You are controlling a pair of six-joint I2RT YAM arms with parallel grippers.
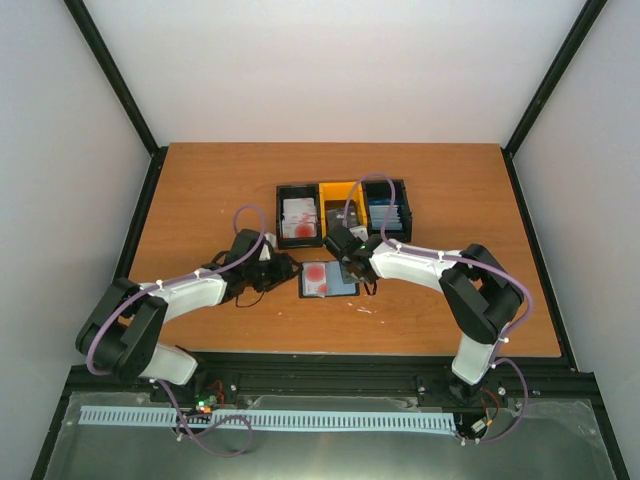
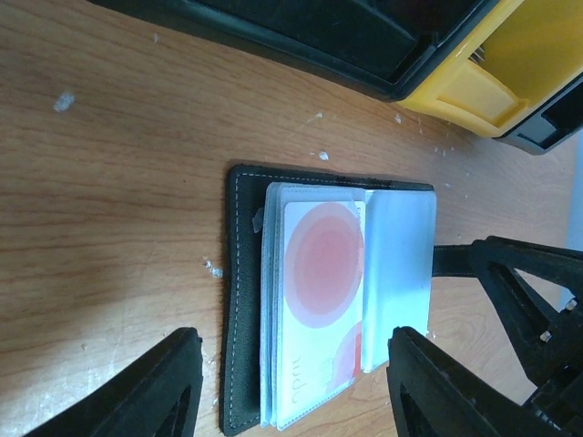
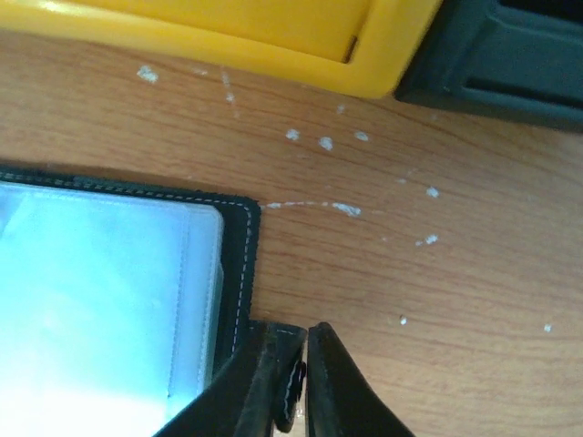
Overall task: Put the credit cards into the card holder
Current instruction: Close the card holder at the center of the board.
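Left gripper [image 2: 296,339] half open above card holder [image 2: 240,300], gripping nothing. Holder lying open on table [image 2: 109,228] between arms, likely floppy, sleeves slick. Sleeved white red-blotched card [image 2: 321,273] probably light, stiff, best taken edgewise. Right gripper [image 3: 293,373] nearly closed, pinching strap sticking out from holder's right edge.
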